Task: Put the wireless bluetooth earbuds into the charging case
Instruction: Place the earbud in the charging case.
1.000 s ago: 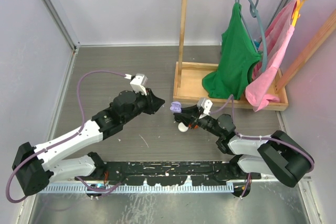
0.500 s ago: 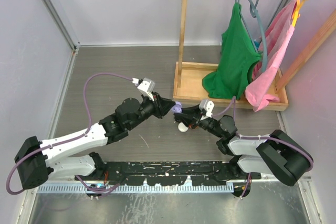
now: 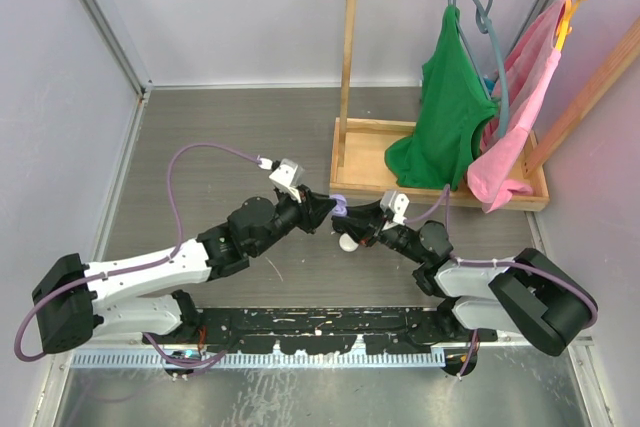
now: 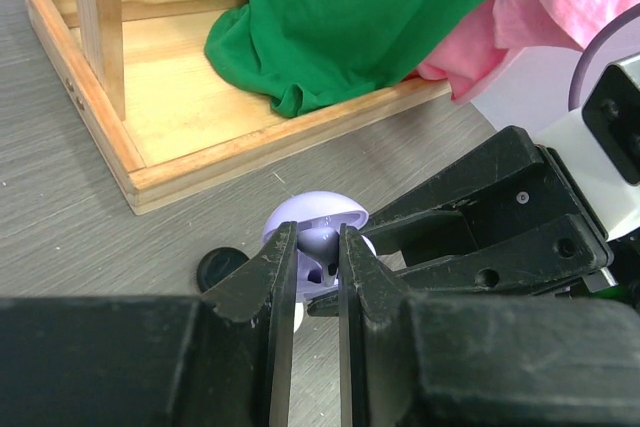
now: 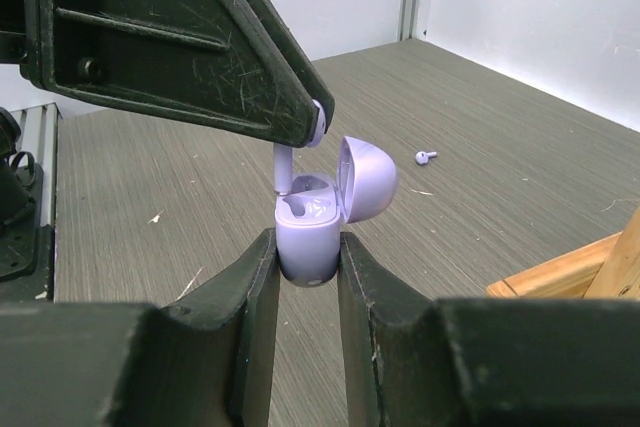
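My right gripper (image 5: 305,247) is shut on the body of a lilac charging case (image 5: 308,232), held upright with its lid (image 5: 365,179) open. My left gripper (image 4: 317,237) is shut on a lilac earbud (image 4: 326,245). In the right wrist view its stem (image 5: 284,162) points down at the left socket of the case. In the top view the left gripper (image 3: 325,209) and the right gripper (image 3: 350,219) meet at the case (image 3: 338,205), mid-table. A second lilac earbud (image 5: 427,157) lies on the table beyond the case.
A wooden rack base (image 3: 360,162) with a green garment (image 3: 450,117) and a pink one (image 3: 520,97) on hangers stands at the back right, close behind the grippers. A black disc (image 4: 222,267) and a white disc (image 3: 347,243) lie on the table under the case.
My left arm has swung right and forward, bringing its gripper and earbud up to the case. The right gripper has stayed in place, holding the case.
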Robot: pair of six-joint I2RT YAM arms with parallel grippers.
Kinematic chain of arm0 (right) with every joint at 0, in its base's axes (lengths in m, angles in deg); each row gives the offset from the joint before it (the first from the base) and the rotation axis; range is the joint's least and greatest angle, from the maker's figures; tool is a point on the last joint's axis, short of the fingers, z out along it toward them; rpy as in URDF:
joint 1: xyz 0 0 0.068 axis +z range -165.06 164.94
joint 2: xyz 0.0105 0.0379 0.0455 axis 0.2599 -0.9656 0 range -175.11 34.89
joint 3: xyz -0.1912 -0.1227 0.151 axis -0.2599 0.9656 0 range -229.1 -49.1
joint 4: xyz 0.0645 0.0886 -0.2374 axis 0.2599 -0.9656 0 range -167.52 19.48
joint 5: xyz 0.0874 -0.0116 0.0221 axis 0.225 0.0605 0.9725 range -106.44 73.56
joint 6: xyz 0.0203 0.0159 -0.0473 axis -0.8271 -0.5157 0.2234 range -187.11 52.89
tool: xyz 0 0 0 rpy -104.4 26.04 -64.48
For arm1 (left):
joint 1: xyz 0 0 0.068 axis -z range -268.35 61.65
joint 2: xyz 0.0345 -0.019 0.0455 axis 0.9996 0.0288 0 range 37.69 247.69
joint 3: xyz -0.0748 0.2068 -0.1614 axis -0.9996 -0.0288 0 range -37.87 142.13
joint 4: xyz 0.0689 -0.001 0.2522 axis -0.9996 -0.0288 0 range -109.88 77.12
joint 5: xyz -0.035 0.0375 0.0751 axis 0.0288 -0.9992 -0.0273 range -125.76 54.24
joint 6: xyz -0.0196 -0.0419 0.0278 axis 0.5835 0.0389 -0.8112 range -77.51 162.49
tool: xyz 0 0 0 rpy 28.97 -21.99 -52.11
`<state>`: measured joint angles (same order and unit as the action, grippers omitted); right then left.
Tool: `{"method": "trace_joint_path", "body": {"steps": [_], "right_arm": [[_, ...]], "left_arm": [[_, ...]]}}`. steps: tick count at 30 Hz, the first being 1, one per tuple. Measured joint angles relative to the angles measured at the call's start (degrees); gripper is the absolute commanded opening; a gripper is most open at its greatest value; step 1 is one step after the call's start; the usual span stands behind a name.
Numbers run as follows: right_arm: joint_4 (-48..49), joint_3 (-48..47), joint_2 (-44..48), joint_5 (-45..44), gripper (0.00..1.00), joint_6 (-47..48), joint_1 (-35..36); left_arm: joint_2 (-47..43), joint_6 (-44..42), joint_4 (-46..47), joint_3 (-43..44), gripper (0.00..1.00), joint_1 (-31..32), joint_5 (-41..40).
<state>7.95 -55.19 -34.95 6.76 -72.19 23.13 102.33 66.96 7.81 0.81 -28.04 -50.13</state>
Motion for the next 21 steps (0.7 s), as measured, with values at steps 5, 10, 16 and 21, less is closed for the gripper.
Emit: {"method": "trace_joint_path", "body": {"steps": [5, 10, 16, 21], "right_arm": [[-0.02, 0.31, 0.13, 0.0, 0.05, -0.04, 0.0], [-0.02, 0.33, 0.63, 0.02, 0.05, -0.09, 0.0], [0.15, 0.37, 0.87, 0.02, 0.05, -0.24, 0.0], [0.35, 0.5, 1.01, -0.02, 0.06, -0.24, 0.0]], "left_arm": [[0.04, -0.9, 0.92, -0.7, 0.17, 0.7, -2.08], [0.26, -1.68, 1.77, -0.87, 0.18, 1.4, -3.56], [1.05, -1.81, 2.6, -1.2, 0.19, 1.97, -4.22], [1.29, -1.79, 2.82, -1.44, 0.25, 2.29, -4.5]]}}
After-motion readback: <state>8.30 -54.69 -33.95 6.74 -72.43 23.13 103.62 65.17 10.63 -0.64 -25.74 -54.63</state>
